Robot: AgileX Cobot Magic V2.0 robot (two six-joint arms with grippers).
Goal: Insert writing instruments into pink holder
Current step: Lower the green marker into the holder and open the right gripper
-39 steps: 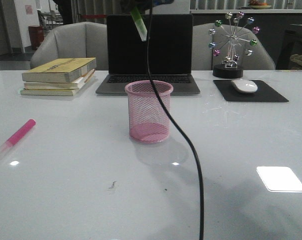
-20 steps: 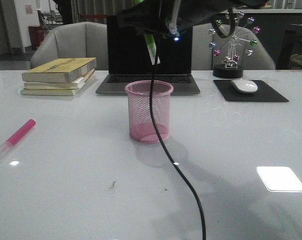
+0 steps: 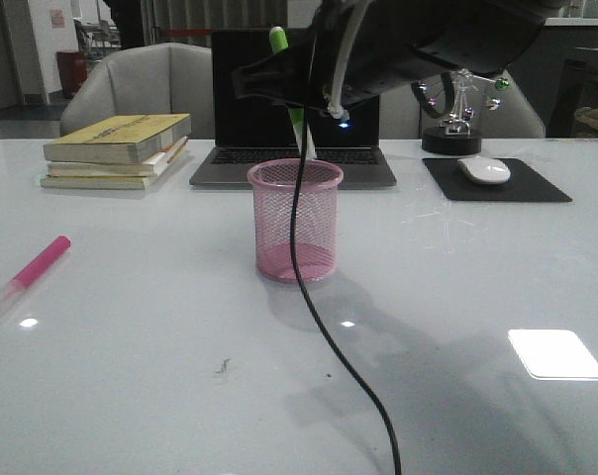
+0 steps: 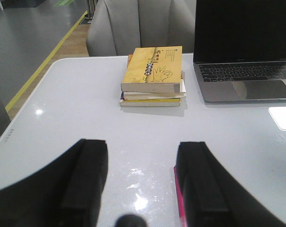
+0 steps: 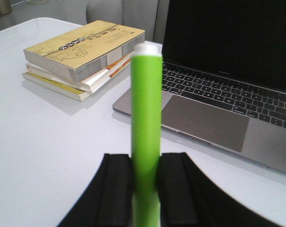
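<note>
White and glossy, the tabletop (image 3: 131,376) carries the pink holder (image 3: 295,222) near its middle, with the right tool (image 5: 145,189) clamped on the green marker (image 5: 146,137) above the rim; the marker's lower end shows below the tool, beside a black cable (image 3: 324,336). Toward the left edge lies the pink marker (image 3: 30,274), its clear cap hard to make out, and in the left wrist view only a sliver shows beside the left tool (image 4: 142,189), whose fingers stand apart.

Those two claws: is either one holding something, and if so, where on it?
The right gripper pinches the green marker around its barrel, above the pink holder. The left gripper is open and holds nothing.
</note>
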